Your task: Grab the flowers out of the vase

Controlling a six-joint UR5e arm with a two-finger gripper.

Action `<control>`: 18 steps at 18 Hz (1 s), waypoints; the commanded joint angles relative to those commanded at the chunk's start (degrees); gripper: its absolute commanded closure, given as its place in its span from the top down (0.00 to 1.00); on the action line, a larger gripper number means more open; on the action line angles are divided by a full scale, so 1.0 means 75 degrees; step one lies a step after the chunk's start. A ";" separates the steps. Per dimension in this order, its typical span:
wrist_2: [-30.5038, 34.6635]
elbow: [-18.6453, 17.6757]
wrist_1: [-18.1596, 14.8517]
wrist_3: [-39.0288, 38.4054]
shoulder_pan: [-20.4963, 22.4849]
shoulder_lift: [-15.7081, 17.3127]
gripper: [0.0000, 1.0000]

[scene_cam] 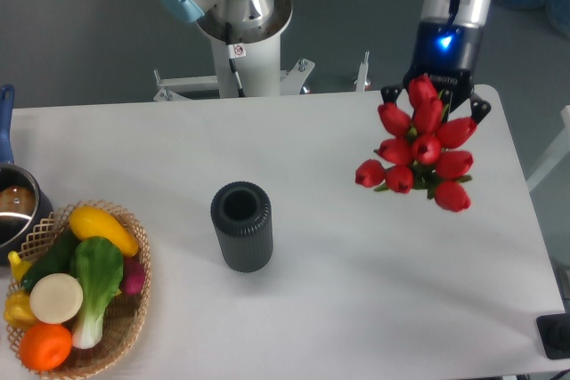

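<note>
Near left: wicker basket (134,309) on the table (356,291) with toy vegetables (67,287) inside, including a yellow one, a green leafy one, a white round one and an orange one. Just behind it at the far-left edge, a metal pot (13,211) with a blue handle, only partly in frame.

Centre: vase (241,226), dark ribbed cylinder, standing upright on the table, round mouth open to the camera, nothing in it.

Right, farther back: flowers (420,150), a tight bunch of red tulip buds, about 9 countable, green leaves just visible between them. The bunch is up in the air over the right part of the table, well apart from the vase, buds facing the camera so the stems are hidden behind them.

Gripper (436,95) sits right behind the top of the bunch, black fingers (390,95) showing either side of the upper buds, jaws closed around the flowers. Blue light on the wrist above it. Arm runs up out of frame at top right.

Far centre: robot base (236,20) on a white pedestal behind the table.
</note>
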 joint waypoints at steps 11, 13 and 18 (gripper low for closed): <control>0.2453 0.0493 -0.1111 0.0292 -0.0916 -0.0317 0.18; 0.2711 0.0738 -0.1929 0.0491 -0.0952 -0.0352 0.18; 0.2993 0.0833 -0.2485 0.0844 -0.1010 -0.0353 0.18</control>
